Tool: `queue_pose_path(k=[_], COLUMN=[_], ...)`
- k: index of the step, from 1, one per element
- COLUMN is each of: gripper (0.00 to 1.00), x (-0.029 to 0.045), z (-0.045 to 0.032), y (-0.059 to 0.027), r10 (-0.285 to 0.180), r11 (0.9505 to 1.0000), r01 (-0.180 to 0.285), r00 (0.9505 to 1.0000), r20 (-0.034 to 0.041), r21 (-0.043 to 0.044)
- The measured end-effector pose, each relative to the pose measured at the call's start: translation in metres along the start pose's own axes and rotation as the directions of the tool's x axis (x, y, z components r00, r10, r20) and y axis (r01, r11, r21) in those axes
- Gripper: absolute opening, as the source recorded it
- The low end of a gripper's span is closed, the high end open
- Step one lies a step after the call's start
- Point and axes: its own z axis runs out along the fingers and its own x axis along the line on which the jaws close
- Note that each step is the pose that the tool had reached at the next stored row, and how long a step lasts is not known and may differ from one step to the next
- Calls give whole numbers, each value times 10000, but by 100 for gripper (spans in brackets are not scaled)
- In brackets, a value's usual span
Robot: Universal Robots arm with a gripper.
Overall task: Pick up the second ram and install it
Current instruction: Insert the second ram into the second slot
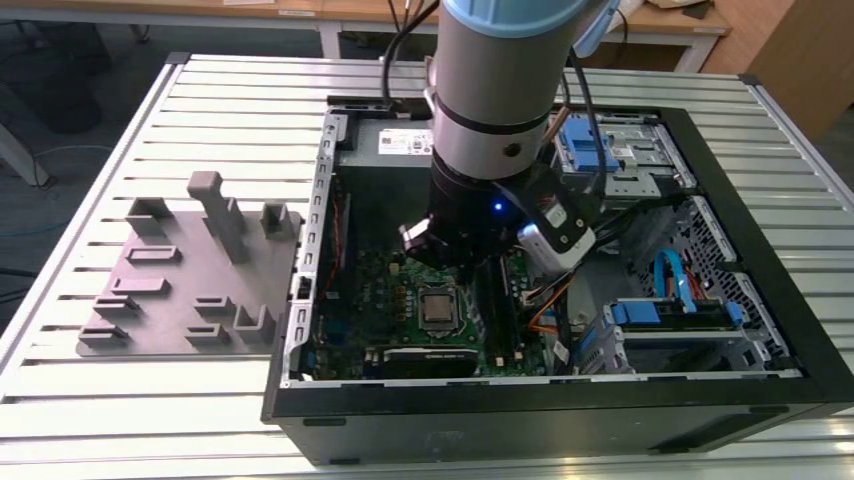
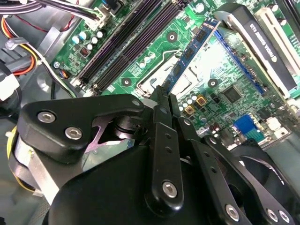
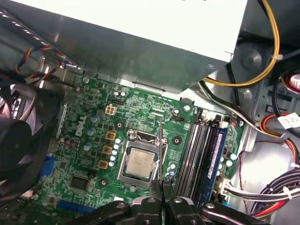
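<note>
The claw [image 3: 161, 186] is clamped on one end of the second ram [image 3: 160, 143]. The stick reaches out from the fingers [image 3: 153, 190] over the CPU [image 3: 139, 163], with its long axis roughly in line with the memory slots [image 3: 197, 150] beside the CPU. It is seen edge-on here. Its gripped end is hidden, and its height above the CPU is unclear.

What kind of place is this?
Probably a robot lab or workshop for building computers: an open black computer case lies on a ribbed metal table, a grey plastic fixture tray beside it, and a grey robot arm reaches inside.
</note>
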Motion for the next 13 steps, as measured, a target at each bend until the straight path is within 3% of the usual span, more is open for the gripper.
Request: queue_pose_path(k=[13], gripper=[11], x=[0], z=[1], y=[0], r10=[791], r11=[9969], r01=[-791], r00=[9969], r20=[16], r21=[23])
